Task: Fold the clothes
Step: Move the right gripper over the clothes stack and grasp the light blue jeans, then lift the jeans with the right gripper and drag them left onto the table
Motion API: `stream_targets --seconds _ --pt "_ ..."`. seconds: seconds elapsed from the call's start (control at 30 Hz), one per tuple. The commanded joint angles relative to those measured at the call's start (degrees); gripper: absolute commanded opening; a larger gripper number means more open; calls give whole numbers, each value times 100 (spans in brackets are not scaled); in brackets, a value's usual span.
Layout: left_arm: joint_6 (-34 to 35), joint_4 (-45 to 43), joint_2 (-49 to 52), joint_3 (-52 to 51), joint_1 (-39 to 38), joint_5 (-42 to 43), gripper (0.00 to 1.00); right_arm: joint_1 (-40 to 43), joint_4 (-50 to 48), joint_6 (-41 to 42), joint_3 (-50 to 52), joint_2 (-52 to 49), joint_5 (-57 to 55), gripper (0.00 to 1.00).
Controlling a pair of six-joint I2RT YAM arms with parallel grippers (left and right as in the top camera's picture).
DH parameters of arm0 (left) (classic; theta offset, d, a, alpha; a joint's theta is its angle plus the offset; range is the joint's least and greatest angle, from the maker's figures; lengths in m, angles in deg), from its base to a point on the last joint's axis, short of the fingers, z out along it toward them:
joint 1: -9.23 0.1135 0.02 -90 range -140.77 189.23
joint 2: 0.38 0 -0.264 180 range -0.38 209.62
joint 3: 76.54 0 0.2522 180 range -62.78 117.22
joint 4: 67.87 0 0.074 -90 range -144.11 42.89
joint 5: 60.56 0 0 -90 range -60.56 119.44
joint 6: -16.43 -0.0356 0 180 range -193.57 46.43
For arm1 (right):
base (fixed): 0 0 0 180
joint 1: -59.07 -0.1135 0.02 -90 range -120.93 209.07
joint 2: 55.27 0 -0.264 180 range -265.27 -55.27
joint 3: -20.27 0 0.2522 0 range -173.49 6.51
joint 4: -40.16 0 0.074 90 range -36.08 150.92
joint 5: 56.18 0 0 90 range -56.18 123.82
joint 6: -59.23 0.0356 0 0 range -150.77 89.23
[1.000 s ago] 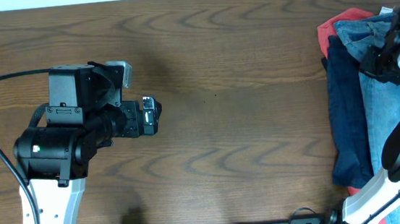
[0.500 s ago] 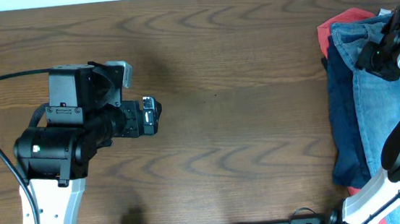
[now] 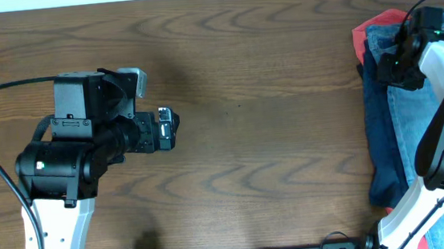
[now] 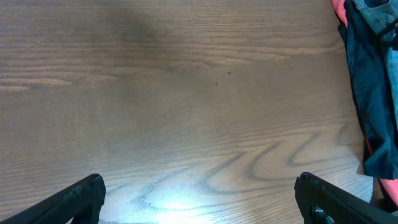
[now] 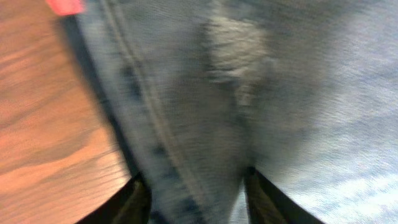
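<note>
The light-blue denim jeans [image 3: 417,123] lie on top of a pile of clothes at the table's right edge. My right gripper [image 3: 395,62] is down on the upper left part of the jeans. In the right wrist view its fingers [image 5: 193,196] are closing on a ridge of the jeans [image 5: 292,93] beside a stitched seam; the picture is blurred. My left gripper [image 3: 170,127] hangs over bare table at the left, far from the pile. In the left wrist view its fingers [image 4: 199,199] are wide open and empty.
A dark blue garment [image 3: 382,135] lies under the jeans along the pile's left edge, and also shows in the left wrist view [image 4: 373,93]. A red garment [image 3: 367,29] peeks out beneath the pile. The wooden table [image 3: 271,136] stretches between the arms.
My right gripper moved left and slightly toward the back across the pile. The denim near it is still bunched. The left arm has not moved.
</note>
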Motion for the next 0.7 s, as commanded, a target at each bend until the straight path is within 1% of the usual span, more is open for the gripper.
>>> stream_targets --seconds 0.0,0.07,0.13,0.17,0.2,0.3,0.5,0.67 --pt "28 9 7 138 24 72 98 -87 13 590 -44 -103 -1158 37" --pt "28 9 7 138 24 72 98 -68 -17 688 -63 -98 -1134 29" --pt "28 9 7 138 24 72 98 -33 -57 706 -72 -92 -1084 16" --pt "28 9 7 136 24 72 98 -11 -76 706 -76 -92 -1088 6" --pt "28 9 7 138 24 72 98 15 -87 704 -83 -92 -1095 1" --pt "28 11 -2 138 24 76 98 111 -42 704 -127 -74 -957 1" --pt "33 -9 -149 184 26 -59 98 295 385 267 -584 317 179 1" --pt "33 11 -463 688 26 -105 98 319 876 120 -1410 973 203 1"
